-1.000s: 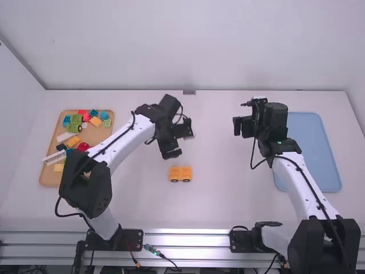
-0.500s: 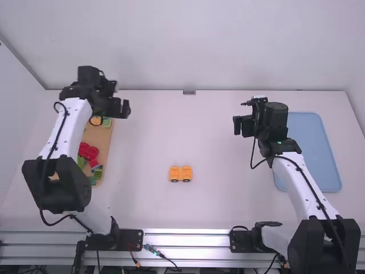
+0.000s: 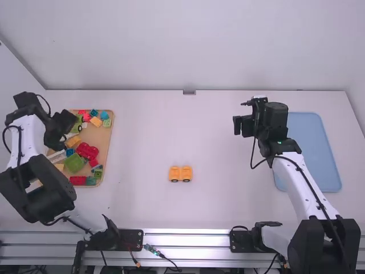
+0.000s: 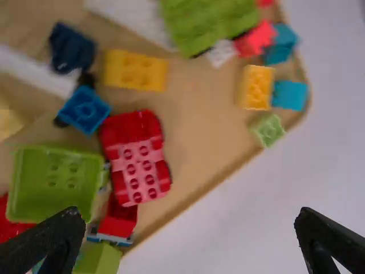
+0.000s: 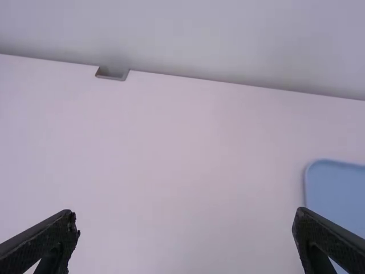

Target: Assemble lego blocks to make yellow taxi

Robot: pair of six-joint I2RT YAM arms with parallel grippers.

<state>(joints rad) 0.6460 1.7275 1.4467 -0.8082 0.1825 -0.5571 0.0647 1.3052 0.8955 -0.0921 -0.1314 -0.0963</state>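
Note:
In the high view my left gripper (image 3: pixel 65 132) hangs over the far-left part of the wooden tray (image 3: pixel 105 145). Its fingers stand wide apart in the left wrist view, holding nothing (image 4: pixel 187 240). Below it are a yellow brick (image 4: pixel 135 69), a second yellow brick (image 4: pixel 256 87) and a red car-shaped block (image 4: pixel 138 157). Two joined-looking yellow-orange pieces with dark wheels (image 3: pixel 181 173) sit mid-table, towards the arms. My right gripper (image 3: pixel 242 126) is above the table's right half; seen from its wrist, it is open and holds nothing (image 5: pixel 186 240).
A blue tray (image 3: pixel 313 148) lies at the right, beside the right arm. Green (image 4: pixel 54 182), blue (image 4: pixel 85 109), white and red pieces share the wooden tray. A small grey fixture (image 3: pixel 189 92) marks the table's back edge.
From the middle of the table, my left gripper has swung left, first to the tray's back corner and then over the tray. The right arm and the wheeled yellow pieces have stayed put.

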